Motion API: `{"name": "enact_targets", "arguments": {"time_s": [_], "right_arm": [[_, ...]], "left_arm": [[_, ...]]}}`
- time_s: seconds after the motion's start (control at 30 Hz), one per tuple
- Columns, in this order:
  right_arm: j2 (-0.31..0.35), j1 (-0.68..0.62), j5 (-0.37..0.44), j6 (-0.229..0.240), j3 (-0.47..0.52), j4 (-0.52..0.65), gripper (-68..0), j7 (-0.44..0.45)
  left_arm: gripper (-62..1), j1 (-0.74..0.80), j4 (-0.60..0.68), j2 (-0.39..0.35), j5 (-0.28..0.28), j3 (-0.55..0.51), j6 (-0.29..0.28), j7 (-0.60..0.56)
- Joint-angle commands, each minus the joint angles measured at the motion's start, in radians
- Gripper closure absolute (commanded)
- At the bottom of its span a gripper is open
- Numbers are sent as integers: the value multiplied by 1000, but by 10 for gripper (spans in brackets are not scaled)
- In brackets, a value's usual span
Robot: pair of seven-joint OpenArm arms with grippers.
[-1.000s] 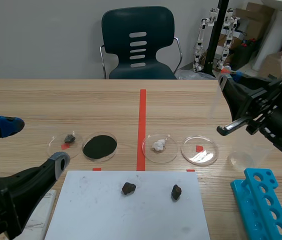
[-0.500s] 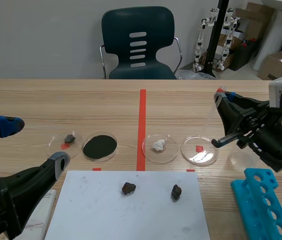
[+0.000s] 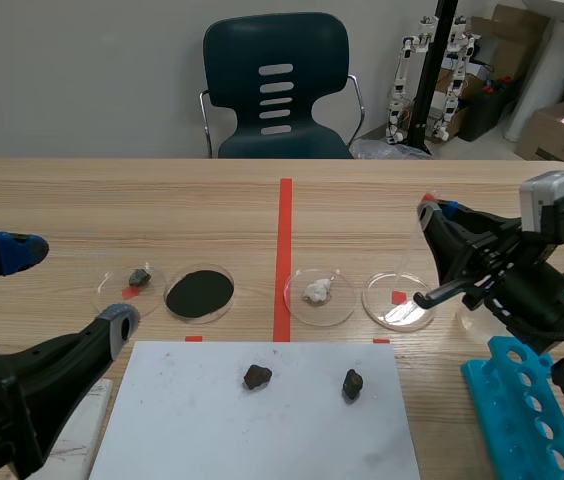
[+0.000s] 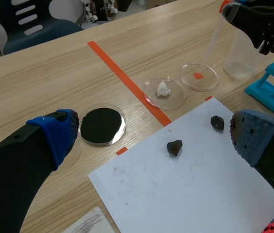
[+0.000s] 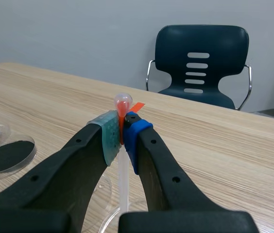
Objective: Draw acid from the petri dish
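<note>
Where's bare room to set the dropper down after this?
Free: the table strip beyond the dishes, either side of the tape; also the paper robot-side of its rocks. Crowded: the right, among clear dish, beaker, rack and the right gripper holding the dropper.

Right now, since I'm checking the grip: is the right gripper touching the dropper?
Touching. The right wrist view shows the right gripper with pads pressed on both sides of the dropper, just below its orange-red bulb, no gap.

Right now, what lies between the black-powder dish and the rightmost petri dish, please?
The orange-red tape line and a dish holding a white lump, in the scene view.
</note>
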Motion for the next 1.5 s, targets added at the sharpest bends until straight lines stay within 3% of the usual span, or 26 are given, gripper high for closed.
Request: {"name": "enact_targets", "arguments": {"time_s": [0.0, 0.83, 1.47], "right_arm": [[3, 17, 4, -3, -8, 3, -15, 23], [-14, 45, -64, -26, -10, -92, -15, 73], [-14, 45, -64, -25, -9, -93, -15, 74]], "left_arm": [[-623, 0, 18, 0, -10, -8, 2, -13], [-623, 0, 18, 0, -10, -8, 2, -14], [-623, 0, 18, 0, -10, -8, 2, -13]]}}
